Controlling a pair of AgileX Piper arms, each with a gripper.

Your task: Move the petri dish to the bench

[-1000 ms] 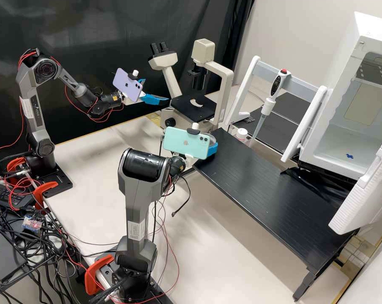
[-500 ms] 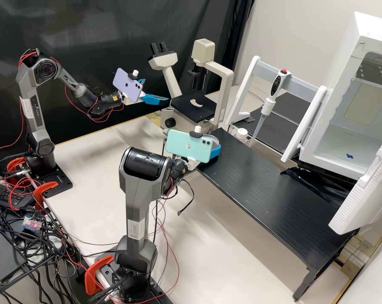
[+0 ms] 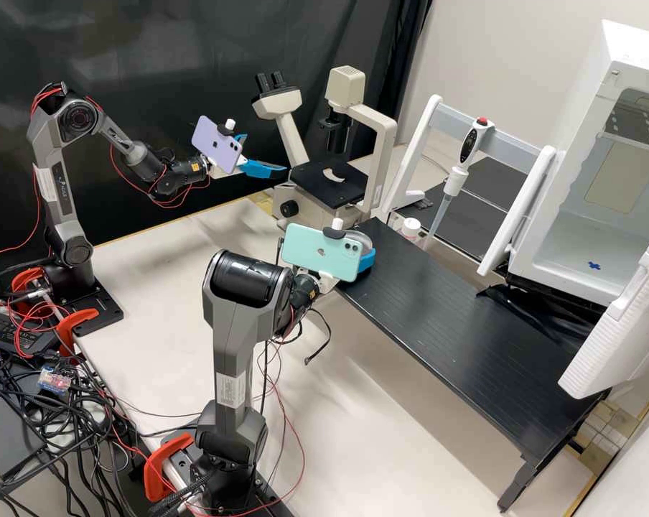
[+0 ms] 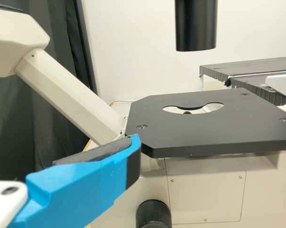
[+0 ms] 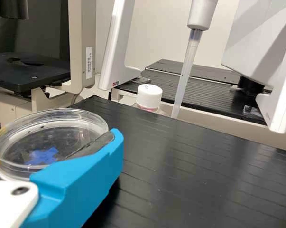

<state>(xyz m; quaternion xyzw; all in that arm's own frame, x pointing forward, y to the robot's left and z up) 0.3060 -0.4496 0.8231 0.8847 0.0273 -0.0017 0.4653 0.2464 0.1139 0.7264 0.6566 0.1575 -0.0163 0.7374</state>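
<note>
Petri dish (image 5: 62, 128): I have it at the end of the black surface (image 3: 468, 345) nearest the microscope (image 3: 382, 136); I can't tell whether its base touches down.
Right hand (image 3: 365, 246): clamped on the petri dish, one blue finger (image 5: 86, 178) along its side.
Left hand (image 3: 267, 154): fingers apart, I see, just beside the microscope's stage (image 4: 190, 133).
White-capped bottle (image 5: 149, 96): near the microscope, on the black surface's side.
Pipette (image 3: 470, 143): tilted, farther from the microscope than the white-capped bottle.
</note>
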